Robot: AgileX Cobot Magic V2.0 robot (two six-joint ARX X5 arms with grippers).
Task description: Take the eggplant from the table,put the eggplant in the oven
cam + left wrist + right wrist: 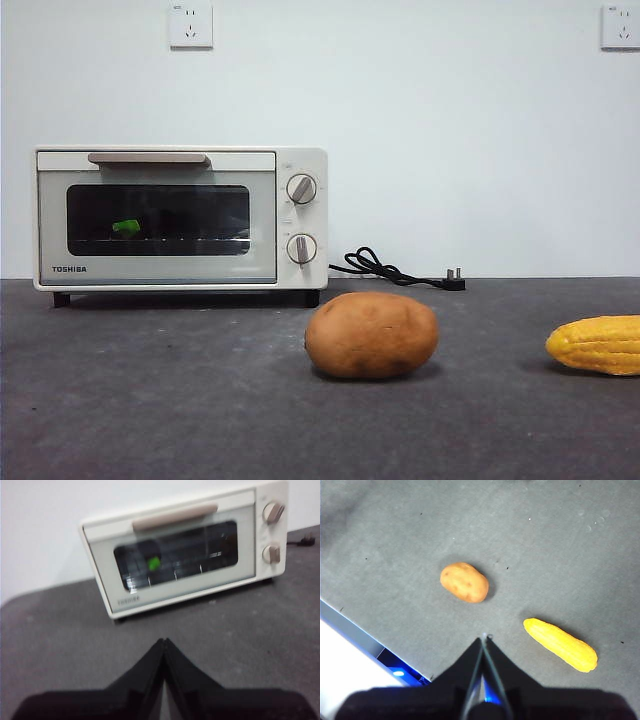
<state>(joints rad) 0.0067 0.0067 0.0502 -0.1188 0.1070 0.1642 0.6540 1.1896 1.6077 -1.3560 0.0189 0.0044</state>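
Observation:
The cream-white Toshiba oven (180, 218) stands at the back left of the dark grey table (200, 400) with its door closed. Through the dark glass only the eggplant's green cap (126, 227) shows, lying on the wire rack; its purple body is lost in the dark. In the left wrist view the oven (185, 550) sits ahead with the green cap (154, 563) behind the glass, and my left gripper (164, 641) is shut, empty, held back above bare table. My right gripper (484, 639) is shut and empty, high over the table.
A brown potato (371, 335) lies in the middle of the table, and a yellow corn cob (598, 344) at the right edge. The oven's black power cord and plug (400, 270) lie by the wall. The table's front edge (365, 640) shows in the right wrist view.

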